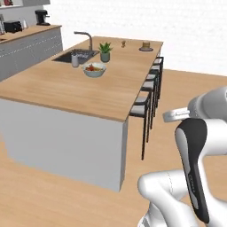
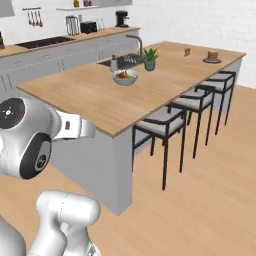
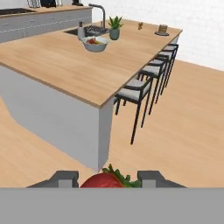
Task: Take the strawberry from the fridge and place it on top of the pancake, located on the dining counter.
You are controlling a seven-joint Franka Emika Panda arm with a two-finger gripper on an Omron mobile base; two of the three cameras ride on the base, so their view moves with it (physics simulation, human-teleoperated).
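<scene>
Strawberry (image 3: pixel 104 180) clamped in tool (image 3: pixel 105 179), dining counter (image 3: pixel 65 65) ahead, no legible writing anywhere.

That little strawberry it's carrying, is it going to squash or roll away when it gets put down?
Probably soft: the strawberry sits between the gripper fingertips, so a hard squeeze might bruise it. It looks rounded, so it may roll or tip once released on the pancake, which seems small and flat. It is likely very light, being just a strawberry.
</scene>
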